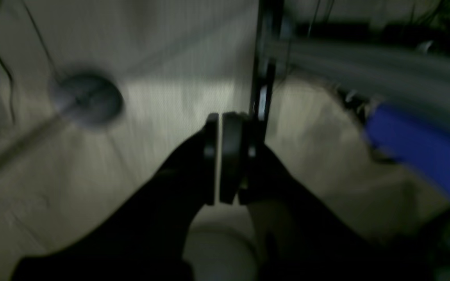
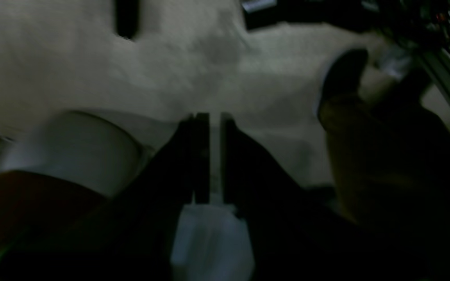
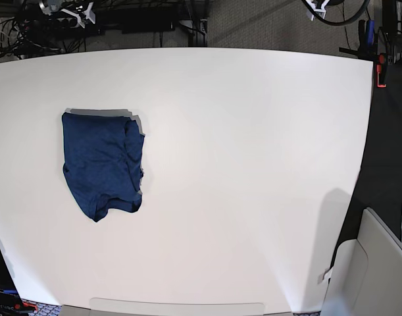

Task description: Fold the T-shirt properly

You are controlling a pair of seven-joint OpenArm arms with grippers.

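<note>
White table [image 3: 253, 164] with folded T-shirt [image 3: 102, 164]; left gripper [image 1: 218, 156] and right gripper [image 2: 214, 156] pressed together, empty.

Only parts of both arms show up at the top edge of the base view, so both are pulled back off the tabletop. The left hand [image 1: 225, 156] has its two dark fingers pressed together with just a thin sliver between the pads, nothing pinched. The right hand [image 2: 211, 156] looks nearly closed too, fingers parallel with a narrow gap, holding nothing. Both wrist views are blurry and dim.
</note>
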